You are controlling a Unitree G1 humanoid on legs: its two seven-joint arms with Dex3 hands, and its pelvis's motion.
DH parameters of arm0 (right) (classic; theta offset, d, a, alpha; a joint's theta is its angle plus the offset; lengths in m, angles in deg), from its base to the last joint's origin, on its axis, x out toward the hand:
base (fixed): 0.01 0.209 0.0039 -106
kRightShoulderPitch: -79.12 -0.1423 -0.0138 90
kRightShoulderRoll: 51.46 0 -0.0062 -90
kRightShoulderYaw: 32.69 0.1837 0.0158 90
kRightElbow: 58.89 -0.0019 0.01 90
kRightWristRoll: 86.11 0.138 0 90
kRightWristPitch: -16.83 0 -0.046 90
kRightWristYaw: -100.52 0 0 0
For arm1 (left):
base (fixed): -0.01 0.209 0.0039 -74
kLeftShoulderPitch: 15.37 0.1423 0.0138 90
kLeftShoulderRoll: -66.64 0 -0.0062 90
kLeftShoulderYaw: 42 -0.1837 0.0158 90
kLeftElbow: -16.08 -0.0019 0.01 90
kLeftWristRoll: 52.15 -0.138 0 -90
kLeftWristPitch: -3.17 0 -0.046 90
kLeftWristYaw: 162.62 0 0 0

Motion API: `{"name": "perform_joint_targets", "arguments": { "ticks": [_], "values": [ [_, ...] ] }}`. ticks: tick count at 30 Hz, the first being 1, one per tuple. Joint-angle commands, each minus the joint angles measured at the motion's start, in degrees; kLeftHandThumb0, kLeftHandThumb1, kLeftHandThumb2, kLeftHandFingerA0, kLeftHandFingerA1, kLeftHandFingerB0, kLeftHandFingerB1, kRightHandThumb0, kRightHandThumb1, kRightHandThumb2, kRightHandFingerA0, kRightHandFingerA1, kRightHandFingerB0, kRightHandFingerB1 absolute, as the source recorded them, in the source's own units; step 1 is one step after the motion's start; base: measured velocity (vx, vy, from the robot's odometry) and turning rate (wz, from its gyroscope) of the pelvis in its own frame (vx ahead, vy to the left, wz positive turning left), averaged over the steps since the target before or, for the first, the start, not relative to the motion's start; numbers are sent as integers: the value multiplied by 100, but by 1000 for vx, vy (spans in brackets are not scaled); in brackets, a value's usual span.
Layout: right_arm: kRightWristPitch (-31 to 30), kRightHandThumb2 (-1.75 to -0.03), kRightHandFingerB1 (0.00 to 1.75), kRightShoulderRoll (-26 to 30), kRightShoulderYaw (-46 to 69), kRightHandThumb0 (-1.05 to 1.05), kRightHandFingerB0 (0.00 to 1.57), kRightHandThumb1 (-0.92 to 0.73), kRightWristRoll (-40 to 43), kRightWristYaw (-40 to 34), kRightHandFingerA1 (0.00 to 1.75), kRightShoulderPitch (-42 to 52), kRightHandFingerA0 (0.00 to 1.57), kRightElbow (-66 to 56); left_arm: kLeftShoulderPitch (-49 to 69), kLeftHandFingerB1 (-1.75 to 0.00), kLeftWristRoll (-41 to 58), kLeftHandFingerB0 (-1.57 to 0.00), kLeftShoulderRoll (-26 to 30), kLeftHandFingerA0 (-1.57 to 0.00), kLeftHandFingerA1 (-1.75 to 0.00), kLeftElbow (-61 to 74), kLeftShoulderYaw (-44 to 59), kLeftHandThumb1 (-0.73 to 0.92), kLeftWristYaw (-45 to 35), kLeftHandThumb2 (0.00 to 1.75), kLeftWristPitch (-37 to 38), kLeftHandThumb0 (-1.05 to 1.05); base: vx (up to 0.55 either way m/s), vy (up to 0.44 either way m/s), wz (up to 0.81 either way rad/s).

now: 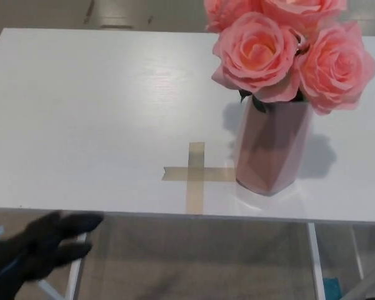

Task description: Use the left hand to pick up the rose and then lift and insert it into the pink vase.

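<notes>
Fingers of the left hand are spread a little and hold nothing; the hand hangs below the near edge of the white table, at the lower left of the head view, well apart from the flowers. The right hand does not show. All roses that I can see, among them the front rose, stand already in the pink vase, which is upright on the right part of the table, just beside a cross of beige tape. No loose rose lies on the table, so I judge that the insertion is done. About handling: the blooms look like soft cloth petals, light and easy to crush, so I would never press them; the better place to hold is the thin stem under the bloom, which here is hidden inside the vase except for some dark green leaves at the rim. A stem so thin may turn between thick fingers. The vase has flat facets and seems smooth; with a heavy bunch on top it may tip if it is pushed. The table surface is plain, smooth and slightly shining. Under and behind it shows a grey-brown floor, and white table legs.
</notes>
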Motion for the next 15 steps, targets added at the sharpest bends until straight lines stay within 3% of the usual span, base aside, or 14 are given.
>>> {"name": "perform_joint_targets", "arguments": {
  "ticks": [1,6,7,10,11,12,15],
  "values": [
    [42,-58,40,-29,-46,-27,59,-62,-47,-201,43,304,68,76,1358,-47,760,0,-538,-2,-49,-412,664,19,-438,79,1904,-28,0,0,0],
    [16,-58,40,-39,-95,-27,60,-62,-86,-244,43,321,67,91,877,-46,-485,0,-368,-1,-48,-1758,215,29,633,86,1961,-29,0,0,0],
    [12,-58,40,-38,-107,-27,60,-62,-90,-248,43,322,68,92,661,-28,-642,-18,-352,-19,-31,-2188,113,49,875,55,1924,-51,0,0,0],
    [7,-58,40,-32,-126,-27,60,-62,-89,-247,43,322,68,93,459,-28,-729,-18,-317,-19,-31,-2621,15,49,1085,55,1984,-51,0,0,0],
    [26,-59,40,-42,-127,-28,59,-62,-80,-261,43,343,68,88,-909,-48,-1461,-7,-226,-7,-50,-5045,-382,32,2387,90,1765,-31,0,0,0],
    [34,-58,40,-41,-110,-28,59,-62,-54,-248,43,367,69,84,-1281,-49,-1607,-7,-180,-8,-50,-5728,-494,33,2691,91,1709,-31,0,0,0],
    [37,-58,40,-39,-108,-28,59,-62,-38,-242,43,377,69,82,-1436,-49,-1617,-7,-132,-8,-50,-6060,-557,33,2795,91,1787,-31,0,0,0]
  ]
}}
